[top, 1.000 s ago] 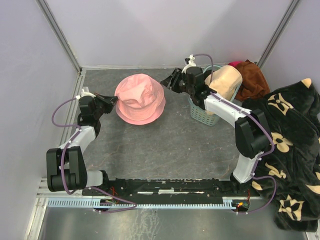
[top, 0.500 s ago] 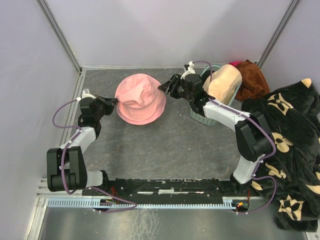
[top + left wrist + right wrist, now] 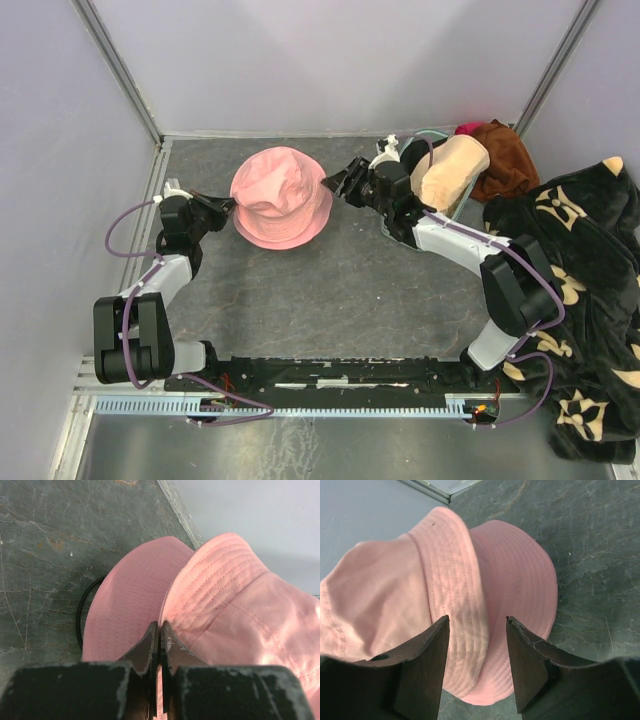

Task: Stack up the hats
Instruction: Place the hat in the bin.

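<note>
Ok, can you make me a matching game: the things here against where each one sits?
1 pink fabric bucket hat
2 beige fabric bucket hat
3 rust-brown cloth
4 black blanket with beige floral pattern

A draped down the right side
B middle of the grey table
C far right corner
D right of centre, at the back

Pairs: 1-B, 2-D, 3-C, 4-A

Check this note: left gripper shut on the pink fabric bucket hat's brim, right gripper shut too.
One error: the right gripper is open, jaws apart on either side of the pink fabric bucket hat's brim, as the right wrist view shows. The left gripper is shut on that brim.
</note>
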Action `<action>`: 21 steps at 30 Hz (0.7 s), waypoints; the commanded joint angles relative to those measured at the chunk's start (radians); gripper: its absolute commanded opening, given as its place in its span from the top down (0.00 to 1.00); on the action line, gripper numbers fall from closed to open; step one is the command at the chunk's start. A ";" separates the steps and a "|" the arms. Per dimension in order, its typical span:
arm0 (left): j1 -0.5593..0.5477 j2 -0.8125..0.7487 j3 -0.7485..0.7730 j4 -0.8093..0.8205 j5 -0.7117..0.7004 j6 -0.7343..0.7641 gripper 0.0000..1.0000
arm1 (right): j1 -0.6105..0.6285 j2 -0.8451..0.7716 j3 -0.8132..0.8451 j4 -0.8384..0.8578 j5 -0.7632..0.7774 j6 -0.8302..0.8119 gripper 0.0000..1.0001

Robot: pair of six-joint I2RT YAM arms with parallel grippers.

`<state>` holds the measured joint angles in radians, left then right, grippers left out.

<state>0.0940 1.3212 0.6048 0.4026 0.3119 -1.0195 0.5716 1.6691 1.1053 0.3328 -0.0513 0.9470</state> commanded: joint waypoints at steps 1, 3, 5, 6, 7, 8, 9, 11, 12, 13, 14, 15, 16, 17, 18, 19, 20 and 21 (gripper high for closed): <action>0.001 -0.024 -0.008 0.018 -0.012 0.019 0.97 | 0.001 -0.004 -0.018 0.115 0.025 0.029 0.43; 0.001 -0.021 -0.008 0.019 -0.012 0.019 0.97 | 0.002 0.004 -0.029 0.159 0.021 0.041 0.43; 0.000 -0.018 -0.006 0.021 -0.010 0.019 0.97 | 0.001 0.016 -0.037 0.210 0.014 0.058 0.42; 0.001 -0.017 -0.005 0.021 -0.009 0.019 0.97 | 0.002 0.026 -0.038 0.231 0.009 0.069 0.42; 0.001 -0.017 -0.005 0.021 -0.010 0.018 0.97 | 0.002 0.036 -0.036 0.248 0.004 0.079 0.42; 0.000 -0.016 -0.004 0.020 -0.010 0.020 0.97 | 0.000 0.048 -0.032 0.259 -0.004 0.091 0.42; 0.002 -0.016 -0.002 0.020 -0.010 0.020 0.97 | -0.001 0.059 -0.026 0.271 -0.013 0.104 0.42; 0.001 -0.016 0.000 0.017 -0.011 0.021 0.97 | 0.000 0.081 -0.020 0.291 -0.026 0.124 0.42; 0.001 -0.016 0.002 0.016 -0.011 0.022 0.97 | 0.000 0.087 -0.019 0.297 -0.029 0.130 0.42; 0.001 -0.016 0.002 0.015 -0.011 0.021 0.97 | -0.001 0.091 -0.018 0.302 -0.030 0.133 0.42; 0.000 -0.016 0.002 0.015 -0.011 0.022 0.97 | 0.000 0.094 -0.018 0.303 -0.030 0.133 0.42; 0.000 -0.016 0.003 0.015 -0.011 0.025 0.97 | 0.000 0.097 -0.018 0.305 -0.029 0.133 0.42; 0.001 -0.014 0.003 0.015 -0.011 0.026 0.97 | -0.001 0.101 -0.020 0.311 -0.030 0.133 0.42; 0.000 -0.012 0.003 0.015 -0.012 0.027 0.97 | 0.000 0.107 -0.018 0.318 -0.036 0.138 0.42; 0.001 -0.011 0.003 0.015 -0.012 0.027 0.97 | -0.001 0.113 -0.016 0.327 -0.040 0.143 0.42; 0.001 -0.009 0.003 0.015 -0.011 0.026 0.97 | -0.001 0.120 -0.016 0.339 -0.050 0.150 0.42; 0.001 -0.007 0.004 0.015 -0.012 0.027 0.97 | -0.001 0.129 -0.016 0.356 -0.058 0.159 0.42; 0.001 -0.007 0.004 0.015 -0.011 0.027 0.97 | -0.002 0.136 -0.017 0.383 -0.066 0.169 0.42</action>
<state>0.0940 1.3212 0.6041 0.4034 0.3119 -1.0195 0.5716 1.7794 1.0725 0.5861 -0.0807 1.0771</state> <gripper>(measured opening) 0.045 0.580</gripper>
